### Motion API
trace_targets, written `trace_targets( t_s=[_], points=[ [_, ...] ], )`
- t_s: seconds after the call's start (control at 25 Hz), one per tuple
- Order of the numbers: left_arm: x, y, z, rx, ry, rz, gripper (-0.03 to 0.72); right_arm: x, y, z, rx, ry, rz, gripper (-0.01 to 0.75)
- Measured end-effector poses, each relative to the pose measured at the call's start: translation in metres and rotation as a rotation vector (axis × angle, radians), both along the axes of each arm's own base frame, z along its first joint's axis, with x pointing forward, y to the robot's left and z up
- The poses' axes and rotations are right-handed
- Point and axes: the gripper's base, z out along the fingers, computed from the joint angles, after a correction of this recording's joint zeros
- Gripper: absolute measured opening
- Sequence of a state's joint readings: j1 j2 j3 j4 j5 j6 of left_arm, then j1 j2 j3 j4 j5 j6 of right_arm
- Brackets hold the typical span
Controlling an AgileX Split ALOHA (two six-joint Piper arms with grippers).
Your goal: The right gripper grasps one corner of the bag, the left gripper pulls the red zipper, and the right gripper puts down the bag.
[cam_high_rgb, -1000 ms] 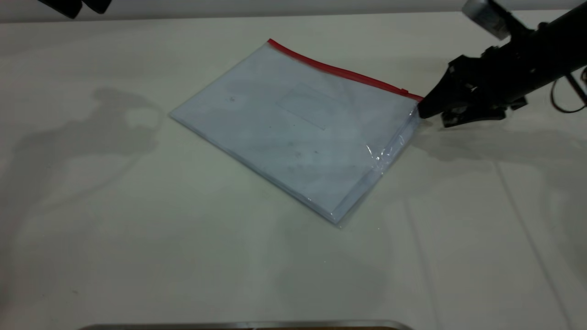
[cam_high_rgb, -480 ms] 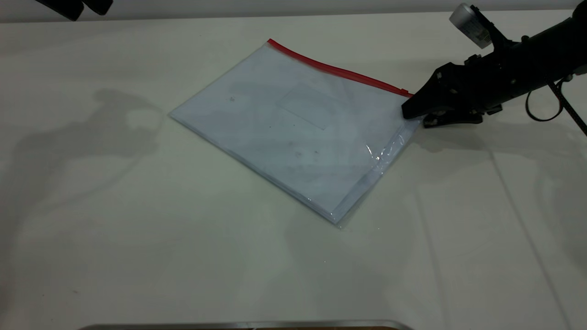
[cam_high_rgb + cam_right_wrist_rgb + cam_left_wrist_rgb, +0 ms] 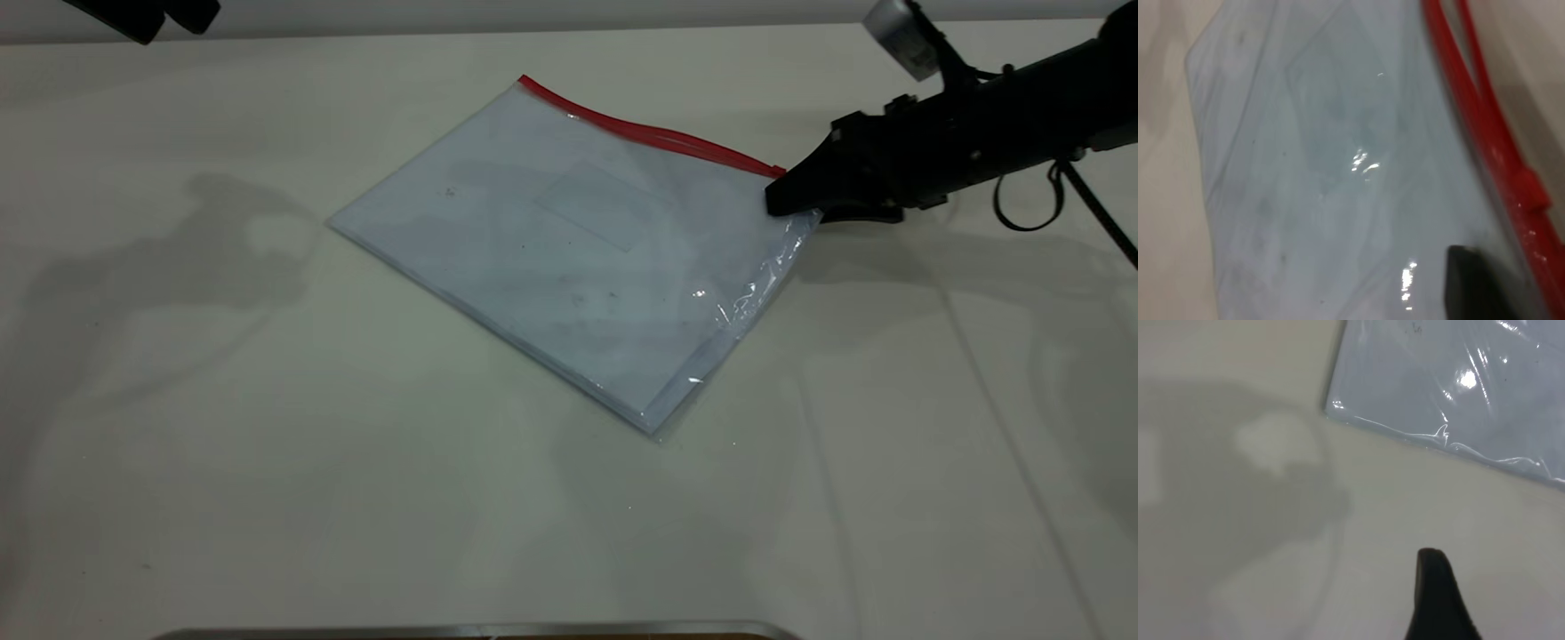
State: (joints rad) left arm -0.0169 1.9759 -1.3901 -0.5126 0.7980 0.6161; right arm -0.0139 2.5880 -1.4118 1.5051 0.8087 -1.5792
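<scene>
Bag: clear zip document pouch [image 3: 578, 249] with white paper inside, lying at an angle on the white table [image 3: 267, 462], roughly mid-table and a bit toward the right arm. There's a faint rectangular label window on its face.

Red zipper: the red strip [image 3: 649, 135] runs along the far long edge. In the right wrist view it shows as 2 red bands [image 3: 1475, 113] spreading apart away from the slider, with the little slider tab [image 3: 1528, 187] sitting near the end effector, so that end looks partly parted.

Right end effector: the black tapered one [image 3: 787, 197] with the silver cylinder comes in low from the right, and its tip sits on the bag's corner at the slider end of the zipper. The plastic just below that corner is wrinkled and glinting. It looks pinched down on the corner; from the wrist cam only 1 dark fingertip [image 3: 1471, 280] shows, lying on the plastic right beside the red strip.

Left end effector: parked up at the far left edge of the exterior view [image 3: 142, 13], well apart from the bag. Its wrist cam shows just 1 black finger [image 3: 1438, 597] over bare table, with the bag's near corner [image 3: 1338, 410] farther off, so I can't tell how far open it is.
</scene>
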Motion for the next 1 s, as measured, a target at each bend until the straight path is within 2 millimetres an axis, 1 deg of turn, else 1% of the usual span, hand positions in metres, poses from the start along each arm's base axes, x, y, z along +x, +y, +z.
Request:
trace_targets(
  t_s=[0.08, 0.12, 0.16, 0.28, 0.36, 0.44, 0.6, 0.68, 0.8, 0.92, 1.0],
  points=[
    [0.000, 0.000, 0.000, 0.005, -0.010, -0.023, 0.518, -0.001, 0.008, 0.000, -0.008, -0.021, 0.038, 0.117],
    [0.000, 0.000, 0.000, 0.008, -0.015, -0.036, 0.518, -0.002, 0.012, 0.000, -0.011, -0.034, 0.056, 0.065],
    [0.000, 0.000, 0.000, 0.011, -0.023, -0.055, 0.518, -0.002, 0.015, 0.001, -0.010, -0.049, 0.076, 0.041],
    [-0.001, -0.005, 0.000, 0.027, -0.055, -0.146, 0.518, 0.000, 0.022, 0.006, -0.022, -0.116, 0.197, 0.037],
    [-0.001, -0.011, 0.000, 0.039, -0.085, -0.225, 0.518, 0.004, 0.025, 0.013, -0.034, -0.161, 0.311, 0.037],
    [-0.002, -0.021, 0.000, 0.055, -0.126, -0.319, 0.518, 0.009, 0.027, 0.021, -0.039, -0.194, 0.411, 0.037],
    [0.000, -0.051, -0.002, 0.097, -0.240, -0.475, 0.518, 0.023, 0.029, 0.038, -0.075, -0.230, 0.567, 0.037],
    [0.002, -0.068, -0.009, 0.117, -0.289, -0.517, 0.518, 0.029, 0.033, 0.046, -0.119, -0.245, 0.631, 0.037],
    [0.004, -0.092, -0.026, 0.136, -0.317, -0.556, 0.518, 0.036, 0.044, 0.055, -0.188, -0.265, 0.713, 0.037],
    [0.004, -0.108, -0.041, 0.146, -0.328, -0.579, 0.518, 0.039, 0.059, 0.062, -0.220, -0.273, 0.759, 0.037],
    [0.002, -0.114, -0.049, 0.147, -0.318, -0.593, 0.518, 0.040, 0.066, 0.065, -0.222, -0.264, 0.760, 0.037]
  ],
)
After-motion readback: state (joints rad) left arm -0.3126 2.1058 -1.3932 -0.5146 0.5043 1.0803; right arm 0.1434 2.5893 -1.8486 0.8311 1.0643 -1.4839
